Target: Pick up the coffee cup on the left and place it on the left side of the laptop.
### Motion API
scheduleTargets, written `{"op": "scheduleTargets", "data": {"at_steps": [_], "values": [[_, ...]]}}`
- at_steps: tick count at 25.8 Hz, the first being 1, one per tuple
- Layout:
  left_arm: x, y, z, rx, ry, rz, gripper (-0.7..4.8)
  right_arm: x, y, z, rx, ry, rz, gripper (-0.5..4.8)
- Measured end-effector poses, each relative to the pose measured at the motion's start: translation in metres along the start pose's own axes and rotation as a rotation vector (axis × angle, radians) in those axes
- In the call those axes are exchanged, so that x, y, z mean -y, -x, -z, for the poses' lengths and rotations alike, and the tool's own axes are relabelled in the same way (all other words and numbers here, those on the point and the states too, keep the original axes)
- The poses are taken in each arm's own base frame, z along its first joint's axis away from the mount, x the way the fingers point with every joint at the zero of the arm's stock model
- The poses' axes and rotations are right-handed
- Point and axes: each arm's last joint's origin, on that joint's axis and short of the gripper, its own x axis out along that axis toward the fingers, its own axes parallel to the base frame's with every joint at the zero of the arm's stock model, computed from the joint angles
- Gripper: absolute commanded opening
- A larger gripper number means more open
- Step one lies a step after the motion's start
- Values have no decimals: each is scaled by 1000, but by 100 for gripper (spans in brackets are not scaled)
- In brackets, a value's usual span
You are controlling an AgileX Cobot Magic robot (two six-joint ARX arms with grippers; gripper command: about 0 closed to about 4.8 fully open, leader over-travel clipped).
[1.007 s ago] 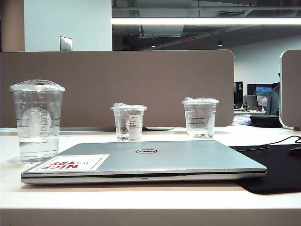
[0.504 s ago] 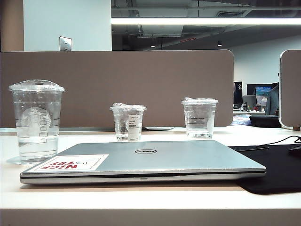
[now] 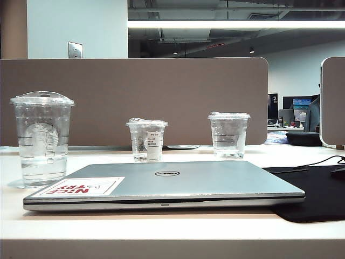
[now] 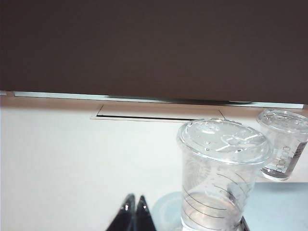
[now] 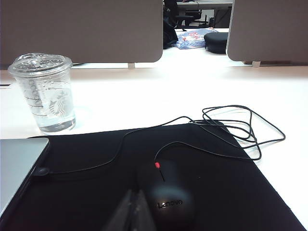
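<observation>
The coffee cup (image 3: pixel 42 137) is seen upright on the desk (image 3: pixel 161 224), just beside the laptop (image 3: pixel 167 183) at its left edge, so the placement is judged done. The left tool (image 4: pixel 135 214) is kept pressed together, empty, near the cup. The right tool (image 5: pixel 136 211) is held together over the mouse (image 5: pixel 168 195), idle.
</observation>
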Motion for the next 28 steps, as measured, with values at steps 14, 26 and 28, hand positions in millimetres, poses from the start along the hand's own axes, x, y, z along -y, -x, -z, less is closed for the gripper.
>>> {"op": "scheduleTargets", "data": {"at_steps": [14, 26, 28], "values": [[0, 0, 3, -34, -34, 0, -5, 0, 0, 0, 0, 0, 0, -4], [0, 0, 3, -34, -54, 0, -5, 0, 0, 0, 0, 0, 0, -4], [0, 0, 3, -34, -53, 0, -5, 0, 0, 0, 0, 0, 0, -4]]}}
